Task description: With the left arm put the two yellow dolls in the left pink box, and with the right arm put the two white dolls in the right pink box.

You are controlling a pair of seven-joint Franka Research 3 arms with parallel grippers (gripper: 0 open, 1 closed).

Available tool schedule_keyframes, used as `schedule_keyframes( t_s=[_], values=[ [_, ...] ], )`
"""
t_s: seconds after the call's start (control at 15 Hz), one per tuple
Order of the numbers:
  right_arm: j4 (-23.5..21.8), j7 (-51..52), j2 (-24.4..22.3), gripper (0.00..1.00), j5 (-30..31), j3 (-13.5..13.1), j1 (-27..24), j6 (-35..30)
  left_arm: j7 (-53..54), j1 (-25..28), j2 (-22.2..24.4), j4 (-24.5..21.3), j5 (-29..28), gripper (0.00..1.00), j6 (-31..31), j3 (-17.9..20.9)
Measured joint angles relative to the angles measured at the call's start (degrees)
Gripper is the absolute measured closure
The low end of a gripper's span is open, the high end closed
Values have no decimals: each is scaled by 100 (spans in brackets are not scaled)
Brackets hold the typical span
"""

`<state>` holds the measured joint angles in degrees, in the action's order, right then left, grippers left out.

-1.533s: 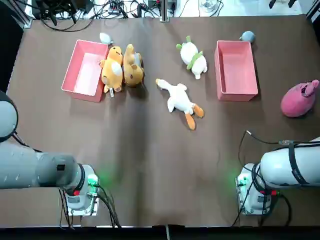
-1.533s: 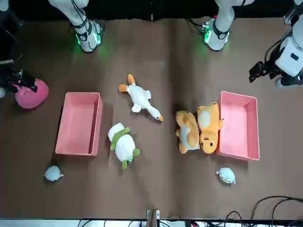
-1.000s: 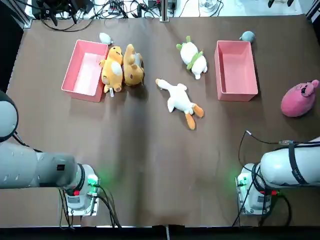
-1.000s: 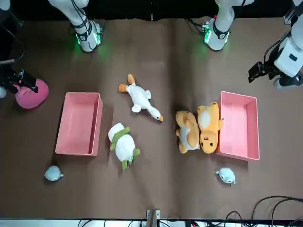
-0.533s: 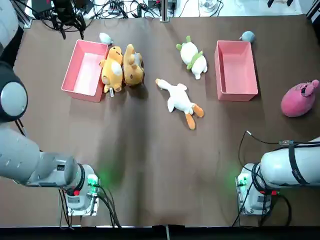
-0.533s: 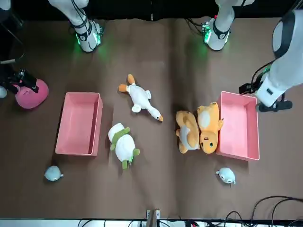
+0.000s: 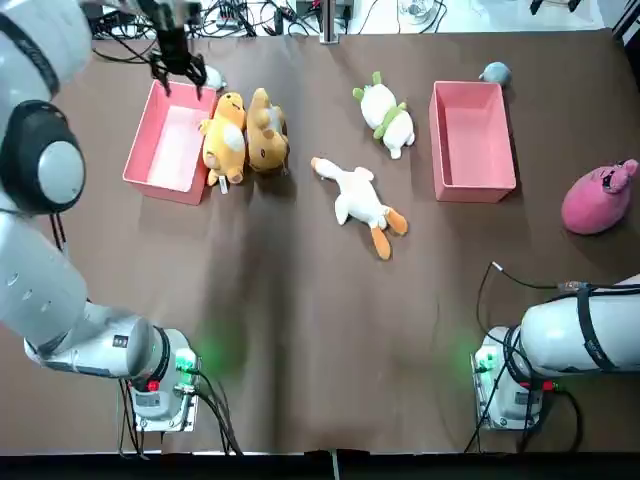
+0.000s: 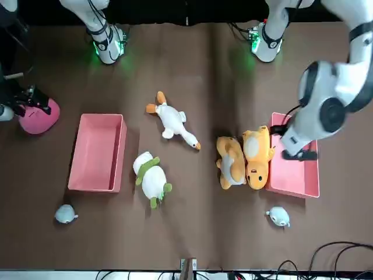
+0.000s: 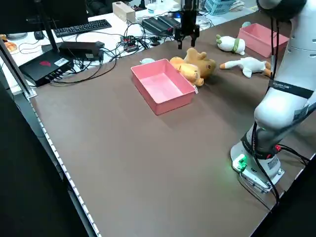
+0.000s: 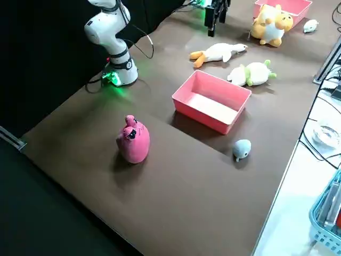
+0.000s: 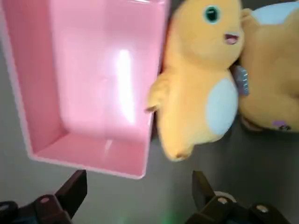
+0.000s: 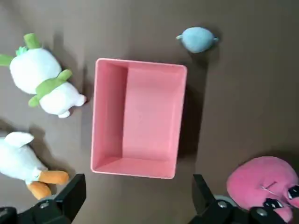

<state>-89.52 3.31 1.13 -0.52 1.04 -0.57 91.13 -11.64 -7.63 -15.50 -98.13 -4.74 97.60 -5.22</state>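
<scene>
Two yellow dolls (image 7: 245, 135) lie side by side against the left pink box (image 7: 160, 150), the nearer one (image 11: 198, 93) touching its rim. My left gripper (image 7: 178, 66) hangs open over the box's far end, just beside them, holding nothing (image 11: 138, 186). A white doll with green leaves (image 7: 385, 115) and a white goose doll (image 7: 358, 198) lie between the boxes. The right pink box (image 7: 470, 180) holds nothing. My right gripper (image 12: 138, 189) is open, high up to the right of the right pink box (image 12: 138, 116), and shows at the picture's left edge in the front view (image 8: 26, 99).
A pink plush (image 7: 598, 198) sits right of the right box. Small grey-blue toys lie behind each box (image 7: 211, 76) (image 7: 494, 72). Cables and equipment line the far table edge. The near half of the table is bare brown cloth.
My left arm swung in from beyond the table's left edge to above the far end of the left pink box. The dolls, the boxes and the right arm stayed put.
</scene>
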Motion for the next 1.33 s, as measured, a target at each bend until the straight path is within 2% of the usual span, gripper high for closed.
schedule_keyframes(
  t_s=[0.2,0.53,0.6,0.67,0.8,1.2,1.27,1.33],
  values=[
    [-118,-4,158,0,-44,13,476,371,-884,-400,-432,99,272,2,431,-24],
    [-208,-39,882,0,-45,37,1269,1245,-2109,-706,-1111,906,917,2,826,-39],
    [-214,-39,1031,0,-45,38,1344,1375,-2269,-744,-1232,955,1042,2,1054,-40],
    [-246,-32,1265,0,-45,38,1450,1629,-2437,-808,-1486,972,1204,2,1575,-41],
    [-385,-26,1408,0,-45,39,1558,1965,-2478,-858,-1744,976,1252,2,2076,-42],
    [-1048,-25,1652,0,-45,44,1982,3131,-2611,-1046,-2275,991,1266,3,2714,-43],
    [-1080,-25,1739,0,-45,44,2032,3251,-2619,-1063,-2362,991,1265,5,2784,-43],
    [-1090,-25,1847,0,-45,44,2074,3366,-2619,-1088,-2431,991,1265,14,2826,-42]
  ],
)
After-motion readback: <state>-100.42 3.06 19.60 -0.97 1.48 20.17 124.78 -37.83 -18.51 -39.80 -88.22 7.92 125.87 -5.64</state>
